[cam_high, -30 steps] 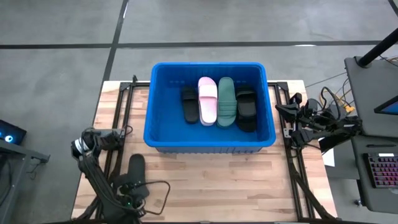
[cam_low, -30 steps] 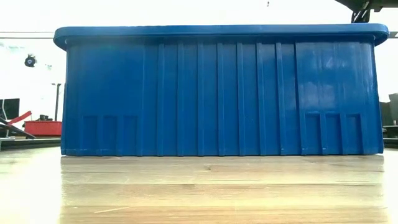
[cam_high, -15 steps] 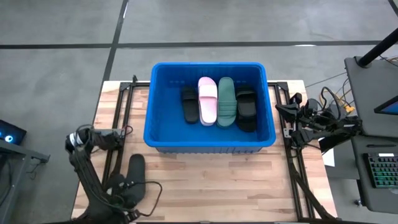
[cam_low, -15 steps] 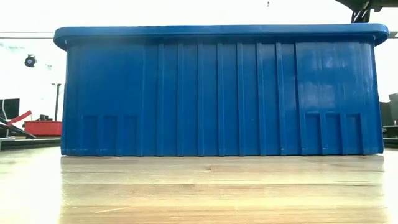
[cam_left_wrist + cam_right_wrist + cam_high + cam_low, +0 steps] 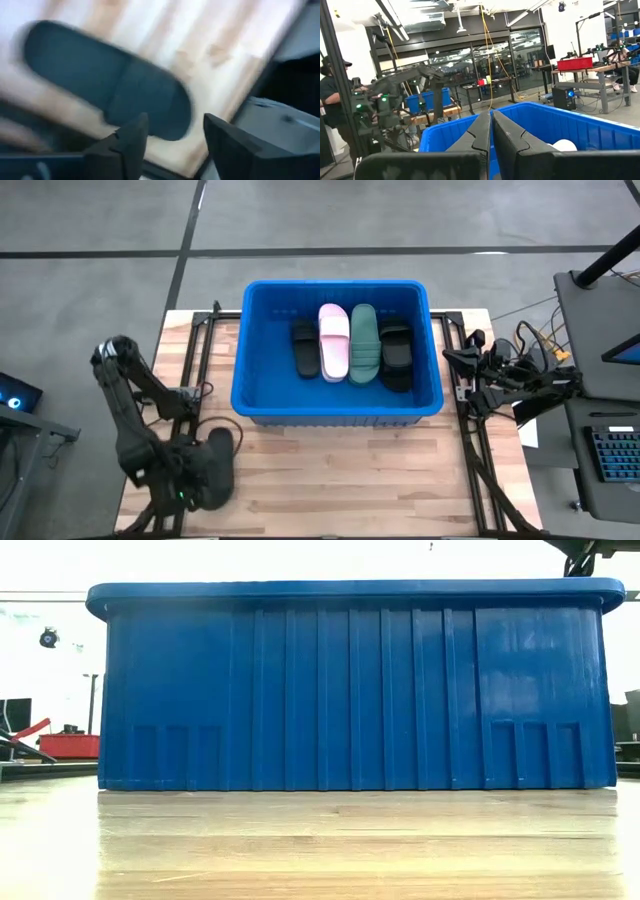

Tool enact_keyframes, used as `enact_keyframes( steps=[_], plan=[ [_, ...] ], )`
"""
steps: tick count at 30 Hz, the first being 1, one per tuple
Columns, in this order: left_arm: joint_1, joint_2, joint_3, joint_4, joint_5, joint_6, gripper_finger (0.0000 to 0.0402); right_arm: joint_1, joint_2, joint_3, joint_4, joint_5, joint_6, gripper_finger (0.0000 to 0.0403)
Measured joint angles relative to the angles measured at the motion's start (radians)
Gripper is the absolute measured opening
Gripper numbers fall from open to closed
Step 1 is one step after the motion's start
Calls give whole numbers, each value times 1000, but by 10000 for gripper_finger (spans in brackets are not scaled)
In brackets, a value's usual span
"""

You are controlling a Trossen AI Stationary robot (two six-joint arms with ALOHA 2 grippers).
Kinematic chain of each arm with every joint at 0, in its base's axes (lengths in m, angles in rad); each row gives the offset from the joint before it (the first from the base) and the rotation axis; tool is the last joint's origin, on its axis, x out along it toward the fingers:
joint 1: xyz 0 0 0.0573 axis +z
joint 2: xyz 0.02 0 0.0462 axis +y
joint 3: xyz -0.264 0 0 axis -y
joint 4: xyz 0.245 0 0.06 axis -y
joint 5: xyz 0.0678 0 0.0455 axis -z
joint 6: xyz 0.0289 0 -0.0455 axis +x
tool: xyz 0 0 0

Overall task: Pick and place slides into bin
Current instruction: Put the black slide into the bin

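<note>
Hovering spread, left gripper [image 5: 170,132] over blurred black slide [image 5: 107,85]; right gripper [image 5: 490,131] pressed together beside bin [image 5: 337,405].

This is a robotics lab or industrial workshop. In the right wrist view, the upper part of the frame shows an open ceiling with exposed ducts and light fixtures [image 5: 427,17], a yellow cable [image 5: 487,55] hanging down at centre, and glass partition walls [image 5: 485,62] behind it. At the right edge stand work tables on metal legs, one carrying a red crate [image 5: 574,63], with a computer tower [image 5: 565,95] on the floor below. A person in a dark cap [image 5: 331,95] stands at the left edge. In the high view, a bare concrete floor [image 5: 90,240] with dark seams fills the top, and a butcher-block bench [image 5: 350,470] sits below, flanked at right by a keyboard [image 5: 612,455].
</note>
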Motion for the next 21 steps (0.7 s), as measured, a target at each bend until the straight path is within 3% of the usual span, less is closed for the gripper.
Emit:
enact_keyframes(
  steps=[5,13,21],
  plan=[
    [22,-144,-178,212,31,129,212,0,0,0,0,0,7,8],
    [24,-253,-312,192,136,214,198,0,0,0,0,1,7,8],
    [57,-296,-367,212,156,316,196,0,0,0,1,3,8,8]
  ],
)
